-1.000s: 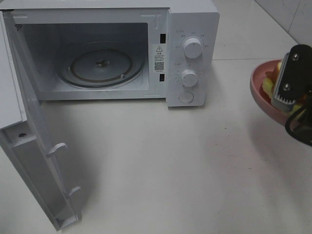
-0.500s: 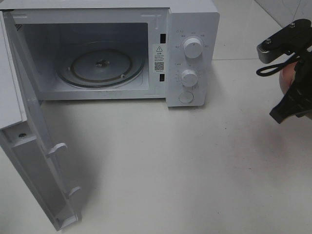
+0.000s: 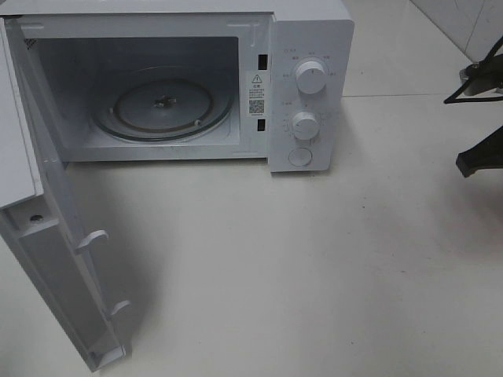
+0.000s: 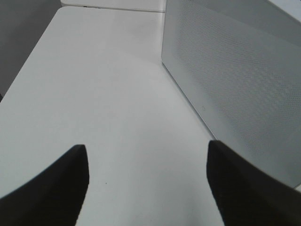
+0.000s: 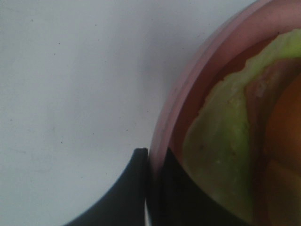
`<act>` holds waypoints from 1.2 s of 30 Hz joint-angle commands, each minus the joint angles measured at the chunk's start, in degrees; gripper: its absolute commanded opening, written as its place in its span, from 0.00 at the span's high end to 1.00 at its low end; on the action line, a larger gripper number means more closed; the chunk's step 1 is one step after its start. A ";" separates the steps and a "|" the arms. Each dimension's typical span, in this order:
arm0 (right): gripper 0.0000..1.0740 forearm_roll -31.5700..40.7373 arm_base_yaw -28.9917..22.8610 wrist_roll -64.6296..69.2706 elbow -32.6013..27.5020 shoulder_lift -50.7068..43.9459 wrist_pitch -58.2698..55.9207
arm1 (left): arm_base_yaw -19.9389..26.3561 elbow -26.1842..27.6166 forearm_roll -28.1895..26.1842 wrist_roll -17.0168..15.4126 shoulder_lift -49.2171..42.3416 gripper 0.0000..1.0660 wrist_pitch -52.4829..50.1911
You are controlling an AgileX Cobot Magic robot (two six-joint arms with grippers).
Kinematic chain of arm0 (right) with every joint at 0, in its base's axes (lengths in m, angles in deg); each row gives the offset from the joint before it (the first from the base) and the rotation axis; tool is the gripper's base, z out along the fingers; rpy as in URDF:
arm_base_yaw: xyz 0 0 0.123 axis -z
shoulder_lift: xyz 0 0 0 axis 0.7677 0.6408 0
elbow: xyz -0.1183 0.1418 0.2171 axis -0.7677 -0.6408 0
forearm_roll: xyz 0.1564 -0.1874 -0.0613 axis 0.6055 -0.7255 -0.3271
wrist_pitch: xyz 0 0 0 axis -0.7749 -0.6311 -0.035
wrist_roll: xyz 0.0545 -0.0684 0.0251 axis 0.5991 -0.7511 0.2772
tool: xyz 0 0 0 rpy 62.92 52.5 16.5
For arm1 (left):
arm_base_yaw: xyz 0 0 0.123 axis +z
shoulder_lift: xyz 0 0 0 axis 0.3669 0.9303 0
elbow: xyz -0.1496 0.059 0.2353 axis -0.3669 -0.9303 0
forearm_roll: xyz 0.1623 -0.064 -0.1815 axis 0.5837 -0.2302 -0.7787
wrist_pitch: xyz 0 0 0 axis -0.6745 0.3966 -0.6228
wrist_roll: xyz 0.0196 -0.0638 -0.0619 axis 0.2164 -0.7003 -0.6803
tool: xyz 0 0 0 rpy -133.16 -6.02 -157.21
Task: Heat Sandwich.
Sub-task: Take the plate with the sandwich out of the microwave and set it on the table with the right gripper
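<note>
In the right wrist view my right gripper (image 5: 150, 162) is shut on the rim of the round pink plate (image 5: 188, 99), one finger outside the rim and one inside. The sandwich (image 5: 225, 155) lies on that plate, showing green lettuce and an orange-red layer; its bread is out of frame. From the high camera only dark parts of the right arm (image 3: 481, 155) show at the right edge, and plate and sandwich are out of that view. My left gripper (image 4: 148, 183) is open over bare white table, with nothing between its fingers.
The white microwave (image 3: 310, 47) stands at the back, its door (image 3: 59, 259) swung wide open to the left and its glass turntable (image 3: 163, 104) bare. Its perforated side wall (image 4: 235, 80) is close beside the left gripper. Two knobs (image 3: 311, 77) sit on its right panel.
The right arm has swung right, toward the edge of the high view. The pink plate seen there a second ago is now outside that view. The left gripper has not moved.
</note>
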 commanded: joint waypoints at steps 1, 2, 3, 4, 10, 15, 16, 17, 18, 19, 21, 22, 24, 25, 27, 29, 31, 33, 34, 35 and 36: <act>1.00 -1.78 1.78 0.29 0.52 1.72 2.98 | -0.34 -0.11 -0.17 -0.23 -0.34 0.36 -0.92; 1.00 -1.78 1.78 0.29 0.52 1.72 2.98 | -0.34 -0.11 -0.17 -0.23 -0.34 0.36 -0.92; 1.00 -1.95 1.83 0.29 0.52 3.09 4.07 | -0.34 -0.11 -0.17 -0.23 -0.34 0.36 -0.92; 1.00 -1.95 1.83 0.29 0.52 3.72 4.30 | -0.34 -0.11 -0.17 -0.23 -0.34 0.36 -0.92; 1.00 -1.95 1.83 0.46 0.52 9.00 6.25 | -0.34 -0.11 -0.17 -0.23 -0.34 0.36 -0.92; 1.00 -1.95 1.83 1.55 0.52 13.41 9.00 | -0.34 -0.11 -0.17 -0.23 -0.34 0.36 -0.92; 1.00 -1.95 1.83 1.55 0.52 13.41 9.00 | -0.34 -0.11 -0.17 -0.23 -0.34 0.36 -0.92; 1.00 -1.95 1.83 2.06 0.52 14.04 9.51 | -0.34 -0.11 -0.17 -0.23 -0.34 0.36 -0.92; 1.00 -1.95 1.83 2.29 0.52 14.55 9.97 | -0.34 -0.11 -0.17 -0.23 -0.34 0.36 -0.92; 0.99 -1.95 1.83 3.72 0.52 15.36 10.49 | -0.34 -0.11 -0.17 -0.23 -0.34 0.36 -0.92; 0.99 -1.95 1.83 4.18 0.52 15.58 10.66 | -0.34 -0.11 -0.17 -0.23 -0.34 0.36 -0.92; 0.99 -1.95 1.83 4.87 0.52 15.93 10.83 | -0.34 -0.11 -0.17 -0.23 -0.34 0.36 -0.92; 0.97 -1.95 1.83 5.44 0.52 16.39 11.75 | -0.34 -0.11 -0.17 -0.23 -0.34 0.36 -0.92; 0.97 -1.95 1.83 5.44 0.52 16.39 11.75 | -0.34 -0.11 -0.17 -0.23 -0.34 0.36 -0.92; 0.94 -1.95 1.83 5.44 0.52 16.50 12.26 | -0.34 -0.11 -0.17 -0.23 -0.34 0.36 -0.92; 0.83 -1.95 1.83 5.50 0.52 16.50 12.83 | -0.34 -0.11 -0.17 -0.23 -0.34 0.36 -0.92; 0.80 -1.95 1.83 5.50 0.52 16.50 13.12 | -0.34 -0.11 -0.17 -0.23 -0.34 0.36 -0.92; 0.64 -1.83 1.83 5.50 0.52 16.50 13.29 | -0.34 -0.11 -0.17 -0.23 -0.34 0.36 -0.92; 0.64 -1.83 1.83 5.50 0.52 16.50 13.29 | -0.34 -0.11 -0.17 -0.23 -0.34 0.36 -0.92; 0.59 -1.78 1.83 5.50 0.52 16.50 13.29 | -0.34 -0.11 -0.17 -0.23 -0.34 0.36 -0.92; 0.55 -1.72 1.83 5.50 0.52 16.50 13.24 | -0.34 -0.11 -0.17 -0.23 -0.34 0.36 -0.92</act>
